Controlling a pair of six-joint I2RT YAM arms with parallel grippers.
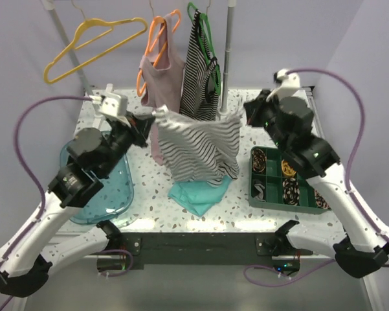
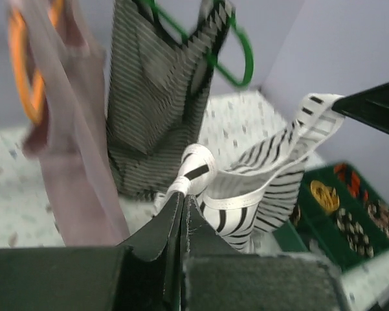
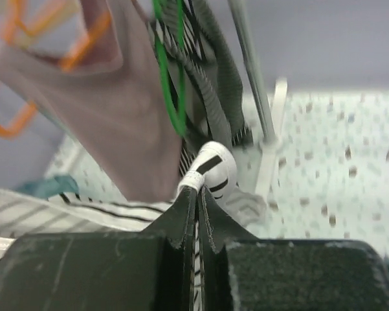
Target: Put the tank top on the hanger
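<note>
Both end effectors (image 2: 183, 194) (image 3: 197, 191) raised, clamped.

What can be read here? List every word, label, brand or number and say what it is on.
None: no readable word, label, brand or number shows on the tank top, the yellow hanger, the green tray or anything else in any view.

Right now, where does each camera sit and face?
Top: above and behind, looking down at the table; left arm and right arm show.
Left wrist: on the left arm, looking along the left end effector at the tank top.
Right wrist: likewise, over the right end effector.
Both wrist views share the green hanger.
</note>
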